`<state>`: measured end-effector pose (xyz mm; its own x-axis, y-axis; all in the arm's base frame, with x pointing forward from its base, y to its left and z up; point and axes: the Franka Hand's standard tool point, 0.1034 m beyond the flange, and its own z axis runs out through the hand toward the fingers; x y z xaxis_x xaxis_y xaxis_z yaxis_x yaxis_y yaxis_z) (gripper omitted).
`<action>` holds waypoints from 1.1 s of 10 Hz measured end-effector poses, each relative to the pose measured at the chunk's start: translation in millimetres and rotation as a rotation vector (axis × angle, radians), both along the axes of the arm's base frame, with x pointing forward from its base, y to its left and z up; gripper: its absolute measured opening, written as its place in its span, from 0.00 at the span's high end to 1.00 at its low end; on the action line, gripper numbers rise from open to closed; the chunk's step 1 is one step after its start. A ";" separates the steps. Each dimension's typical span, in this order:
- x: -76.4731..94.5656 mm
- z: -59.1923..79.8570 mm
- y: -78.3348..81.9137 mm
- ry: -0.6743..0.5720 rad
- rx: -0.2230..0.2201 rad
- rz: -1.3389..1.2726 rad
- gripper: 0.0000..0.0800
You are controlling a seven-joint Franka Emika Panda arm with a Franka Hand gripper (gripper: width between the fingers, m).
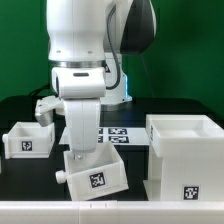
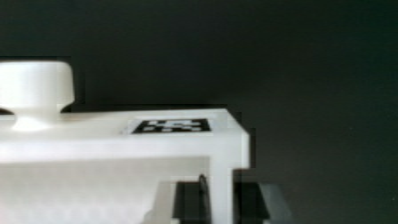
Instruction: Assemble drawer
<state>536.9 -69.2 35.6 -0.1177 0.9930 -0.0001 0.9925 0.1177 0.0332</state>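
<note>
A small white drawer box (image 1: 95, 176) with a marker tag on its front hangs tilted just above the table's front. My gripper (image 1: 80, 150) is shut on its wall from above. In the wrist view the drawer (image 2: 107, 170) fills the lower part, with its round white knob (image 2: 32, 90) and a tag (image 2: 175, 126) on top. The gripper (image 2: 221, 200) has its dark fingers (image 2: 189, 200) on either side of the thin white wall. The large white drawer housing (image 1: 185, 150) stands at the exterior view's right.
A second small white box (image 1: 27, 138) with a tag stands at the exterior view's left. The marker board (image 1: 116, 136) lies behind the held drawer. The arm's white base stands at the back.
</note>
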 end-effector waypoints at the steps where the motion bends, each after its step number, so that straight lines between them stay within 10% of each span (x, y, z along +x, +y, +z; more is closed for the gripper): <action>1: 0.0 -0.4 -0.3 -0.001 0.000 -0.004 0.95; 11: -4.7 -9.8 -7.7 -0.060 -0.001 -0.076 0.95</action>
<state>532.2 -76.9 25.8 -0.0419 0.9991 -0.0057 0.9948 0.0422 0.0928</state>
